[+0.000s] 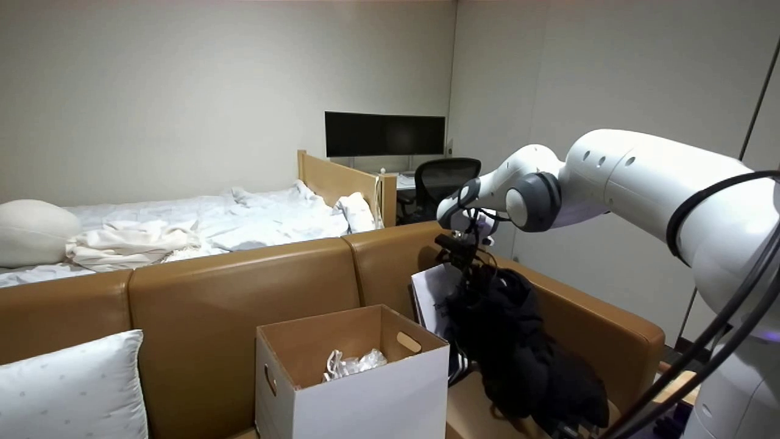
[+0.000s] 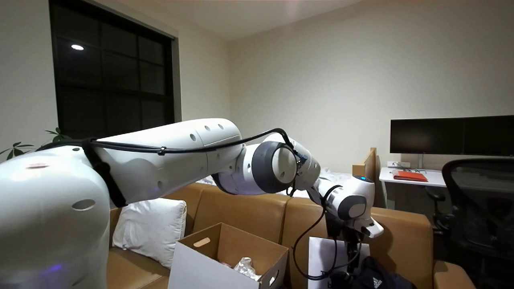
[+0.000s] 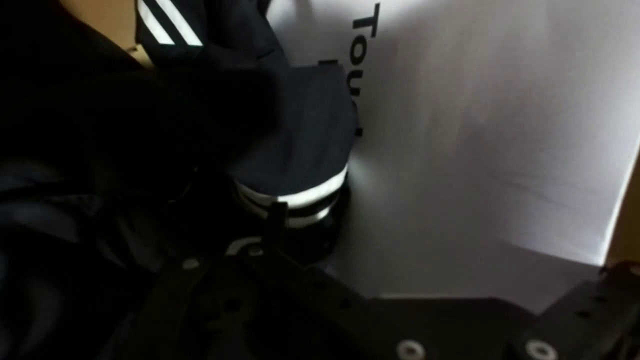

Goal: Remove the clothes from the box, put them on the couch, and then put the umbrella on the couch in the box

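Black and navy clothes (image 1: 506,335) with white stripes are bunched at the armrest end of the couch (image 1: 244,286). They also show in an exterior view (image 2: 375,277) and at the left of the wrist view (image 3: 310,135). My gripper (image 1: 472,268) is at the top of the clothes, pointing down. In the wrist view its fingers (image 3: 447,245) are spread wide, with dark cloth touching or close to the left finger; which one, I cannot tell. The white box (image 1: 372,396) stands on the couch with crumpled clear plastic (image 1: 356,364) inside. No umbrella is recognisable; it is hidden or out of view.
A white bag or panel with black lettering (image 2: 319,257) stands against the backrest, right beside the gripper. A white pillow (image 1: 73,390) is at the couch's far end from the clothes. A bed (image 1: 244,213) is behind the backrest. Cables (image 2: 295,249) loop from the arm.
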